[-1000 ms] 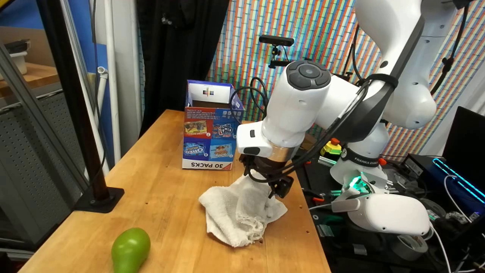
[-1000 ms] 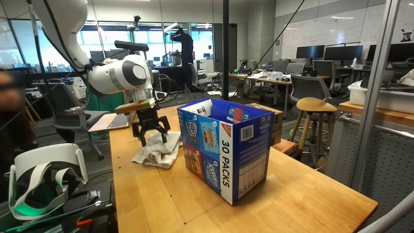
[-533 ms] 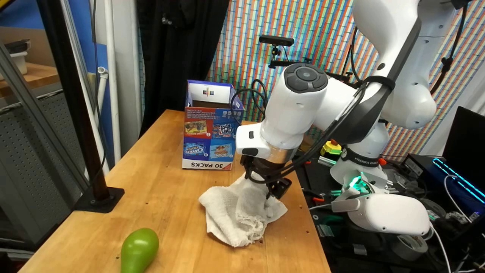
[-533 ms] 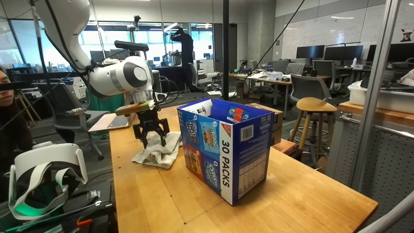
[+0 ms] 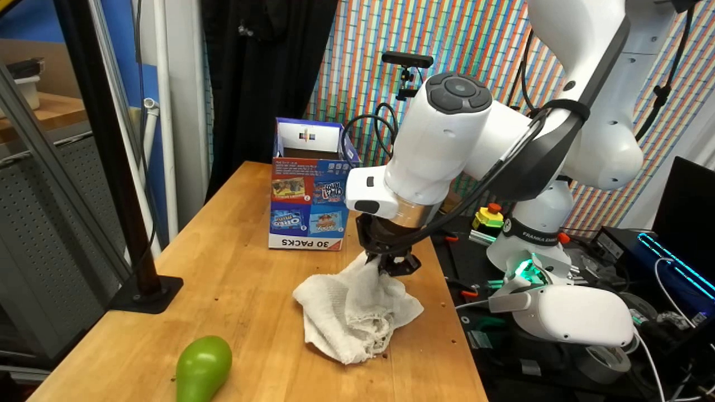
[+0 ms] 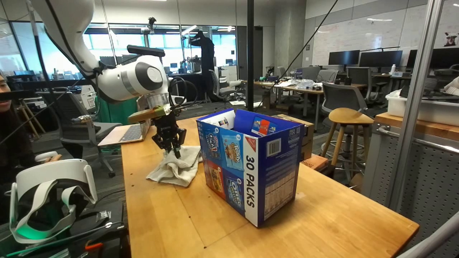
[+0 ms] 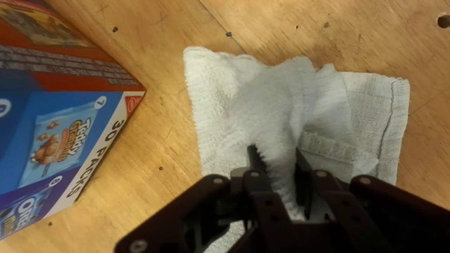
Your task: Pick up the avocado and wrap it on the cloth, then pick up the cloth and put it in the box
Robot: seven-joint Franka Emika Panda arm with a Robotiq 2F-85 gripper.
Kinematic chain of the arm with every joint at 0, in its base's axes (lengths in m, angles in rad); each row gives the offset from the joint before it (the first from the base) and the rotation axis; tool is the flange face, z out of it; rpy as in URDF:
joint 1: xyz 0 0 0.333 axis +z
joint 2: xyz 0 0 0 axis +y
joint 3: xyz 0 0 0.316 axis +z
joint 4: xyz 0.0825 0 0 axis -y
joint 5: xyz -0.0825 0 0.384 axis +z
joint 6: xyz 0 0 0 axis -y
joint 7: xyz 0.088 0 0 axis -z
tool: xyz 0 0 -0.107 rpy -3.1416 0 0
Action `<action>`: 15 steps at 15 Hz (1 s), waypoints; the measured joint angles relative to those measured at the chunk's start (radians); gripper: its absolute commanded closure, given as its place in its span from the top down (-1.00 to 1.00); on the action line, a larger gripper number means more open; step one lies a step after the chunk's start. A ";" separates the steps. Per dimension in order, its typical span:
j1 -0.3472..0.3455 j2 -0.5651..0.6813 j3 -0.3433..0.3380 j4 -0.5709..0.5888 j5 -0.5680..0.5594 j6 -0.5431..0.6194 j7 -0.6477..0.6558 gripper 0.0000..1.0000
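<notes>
Mid-frame in the wrist view, the cloth (image 7: 281, 102) lies rumpled, a fold pinched in the end effector (image 7: 276, 153), though blur hides how deeply. It should be light and limp; grip a thick bunch. The avocado (image 5: 203, 367), lower left in an exterior view, looks slick.

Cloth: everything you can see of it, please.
The cloth is off-white and soft-looking, with a towel-like weave and a stitched hem along one edge. It lies crumpled on the table, its outer parts fairly flat, beside but apart from the box. A raised fold runs up into the gripper, apparently pinched between its fingers; how firmly can't be told. Part of it beneath the gripper is hidden.
</notes>
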 measured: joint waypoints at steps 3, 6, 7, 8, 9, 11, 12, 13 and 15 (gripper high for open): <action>0.000 -0.023 0.000 0.002 -0.002 -0.005 0.019 -0.86; -0.008 -0.063 -0.004 0.022 -0.020 -0.034 0.042 -0.86; -0.014 -0.081 -0.007 0.034 -0.032 -0.052 0.046 -0.86; -0.021 -0.102 -0.010 0.048 -0.047 -0.075 0.048 -0.86; -0.028 -0.121 -0.012 0.063 -0.067 -0.099 0.051 -0.86; -0.041 -0.151 -0.013 0.095 -0.105 -0.141 0.056 -0.86; -0.043 -0.161 -0.013 0.110 -0.119 -0.157 0.059 -0.86; -0.043 -0.170 -0.012 0.125 -0.130 -0.171 0.061 -0.86; -0.043 -0.178 -0.006 0.152 -0.139 -0.191 0.062 -0.86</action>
